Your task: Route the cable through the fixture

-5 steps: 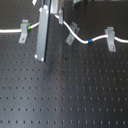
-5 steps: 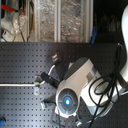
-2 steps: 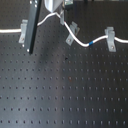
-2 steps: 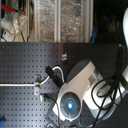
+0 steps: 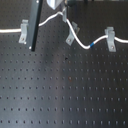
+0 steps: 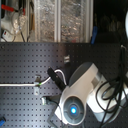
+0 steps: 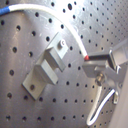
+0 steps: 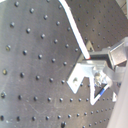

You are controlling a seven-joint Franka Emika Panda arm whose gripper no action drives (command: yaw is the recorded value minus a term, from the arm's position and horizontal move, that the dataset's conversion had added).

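First exterior view: the cable [image 5: 80, 39], a thin white cord with a small blue band near the first exterior view's right, runs in loose curves across the black perforated board [image 5: 65, 90], passing three grey clip fixtures [image 5: 23, 31]. It rises to the gripper [image 5: 64, 11] at the top edge, beside the middle fixture [image 5: 71, 32]. In the first wrist view the cable [image 7: 55, 15] arcs over a grey fixture block [image 7: 47, 67] and ends at a grey fingertip [image 7: 102, 59] with a red spot; the fingers look pressed together on the cord there, though the pinch itself is small and blurred.
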